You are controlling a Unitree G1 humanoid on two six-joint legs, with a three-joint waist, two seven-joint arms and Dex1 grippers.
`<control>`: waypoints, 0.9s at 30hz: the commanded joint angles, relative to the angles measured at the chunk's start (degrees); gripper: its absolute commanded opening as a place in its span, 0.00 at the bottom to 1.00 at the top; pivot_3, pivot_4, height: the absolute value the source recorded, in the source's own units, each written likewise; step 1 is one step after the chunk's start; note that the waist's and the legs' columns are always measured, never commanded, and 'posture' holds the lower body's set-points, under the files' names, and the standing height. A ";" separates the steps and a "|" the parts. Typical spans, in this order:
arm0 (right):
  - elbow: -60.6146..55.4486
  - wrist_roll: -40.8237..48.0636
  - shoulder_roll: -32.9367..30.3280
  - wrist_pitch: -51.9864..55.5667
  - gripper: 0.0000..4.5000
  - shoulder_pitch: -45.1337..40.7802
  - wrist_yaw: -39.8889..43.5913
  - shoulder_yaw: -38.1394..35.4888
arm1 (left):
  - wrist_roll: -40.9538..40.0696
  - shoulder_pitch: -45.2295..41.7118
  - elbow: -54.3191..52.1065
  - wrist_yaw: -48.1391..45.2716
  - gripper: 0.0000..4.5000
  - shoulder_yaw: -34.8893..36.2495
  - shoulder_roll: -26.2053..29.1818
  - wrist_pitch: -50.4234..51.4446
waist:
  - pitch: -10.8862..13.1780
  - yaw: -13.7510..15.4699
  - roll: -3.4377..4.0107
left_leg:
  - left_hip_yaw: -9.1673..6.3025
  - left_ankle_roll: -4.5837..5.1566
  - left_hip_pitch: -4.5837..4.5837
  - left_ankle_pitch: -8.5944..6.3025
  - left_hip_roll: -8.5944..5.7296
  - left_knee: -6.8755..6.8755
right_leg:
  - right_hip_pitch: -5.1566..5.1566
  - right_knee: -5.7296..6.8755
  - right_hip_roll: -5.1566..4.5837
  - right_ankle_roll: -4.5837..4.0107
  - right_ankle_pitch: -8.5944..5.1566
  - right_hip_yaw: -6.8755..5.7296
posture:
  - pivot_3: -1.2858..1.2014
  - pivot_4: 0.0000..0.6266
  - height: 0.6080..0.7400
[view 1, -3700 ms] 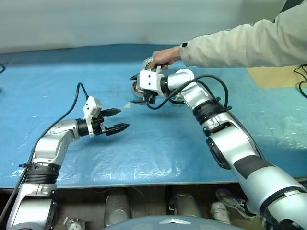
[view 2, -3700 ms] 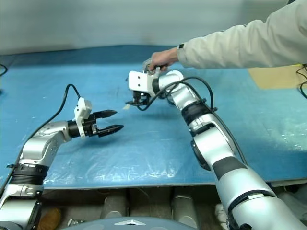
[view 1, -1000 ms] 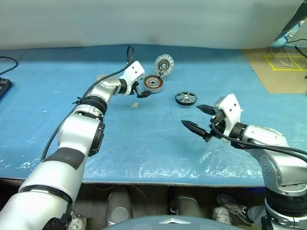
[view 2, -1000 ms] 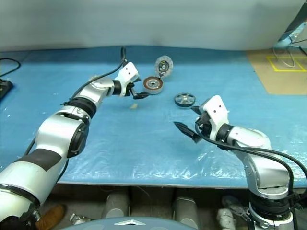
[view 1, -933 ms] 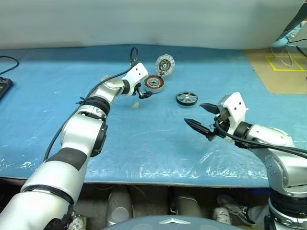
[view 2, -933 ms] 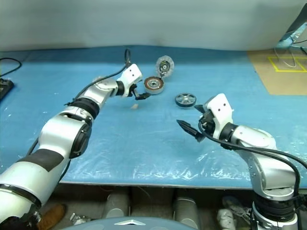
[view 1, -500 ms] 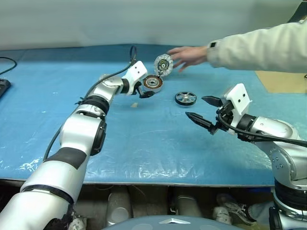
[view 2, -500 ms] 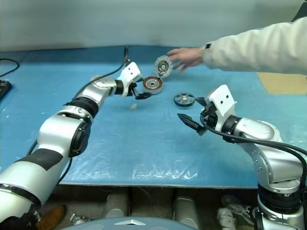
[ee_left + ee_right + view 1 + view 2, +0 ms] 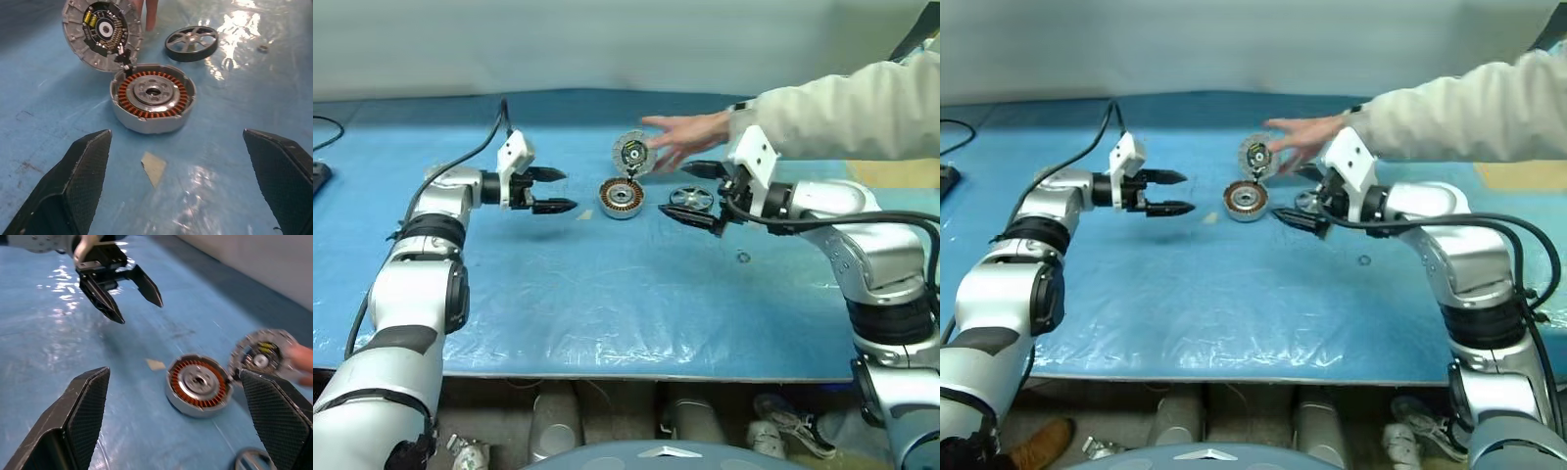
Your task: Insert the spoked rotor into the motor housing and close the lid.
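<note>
Nothing inserted yet: spoked rotor (image 9: 691, 199) lies on counter (image 9: 607, 284) at 3 o'clock of open motor housing (image 9: 621, 198); lid (image 9: 630, 154) is propped upright at 12, person's hand (image 9: 680, 137) beside. Left hand (image 9: 555, 191) and right hand (image 9: 690, 194) are spread wide, empty.

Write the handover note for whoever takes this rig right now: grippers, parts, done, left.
Left gripper: open, empty, off the robot's-left side of the motor housing, not touching it.
Right gripper: open, empty, over the spoked rotor.
Housing sits open on the blue sheet, windings showing, nothing inserted.
Lid stands on edge behind the housing; a person's hand is right at it.
Rotor lies flat on the sheet, on the robot's right of the housing.
Done: nothing.
Left: pick up rotor, seat it in housing, close lid.
</note>
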 commanded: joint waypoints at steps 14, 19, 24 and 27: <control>70.24 -27.48 23.73 -42.77 0.99 -30.40 4.21 20.21 | -13.74 27.63 -44.70 10.60 1.00 1.65 1.82 21.38 | 0.01 -1.40 0.01 | 0.08 0.00 -0.59 0.00 0.34 0.51 | -0.48 0.40 0.16 -0.39 -0.20 -0.13 | 0.52 0.24 1.00; 82.01 -32.10 25.90 -48.50 0.99 -33.85 4.02 19.95 | -15.40 29.94 -48.43 12.59 1.00 1.22 2.33 23.05 | 0.01 -1.67 0.01 | 0.07 0.01 -0.78 0.01 0.46 0.45 | -0.67 0.39 0.23 -0.42 -0.23 -0.27 | 0.52 0.24 1.00; 86.70 -35.40 27.06 -50.24 0.99 -34.43 2.89 19.35 | -16.40 31.51 -50.74 13.88 1.00 0.74 2.68 23.94 | 0.01 -1.81 0.02 | 0.08 0.01 -0.75 0.00 0.50 0.47 | -0.73 0.48 0.25 -0.54 -0.29 -0.26 | 0.52 0.24 1.00; 88.01 -36.93 28.06 -50.76 0.99 -34.50 1.76 19.00 | -16.75 31.85 -51.26 14.66 1.00 0.53 2.59 24.13 | 0.01 -1.81 0.02 | 0.08 0.01 -0.70 0.00 0.50 0.50 | -0.72 0.57 0.25 -0.56 -0.30 -0.25 | 0.52 0.24 1.00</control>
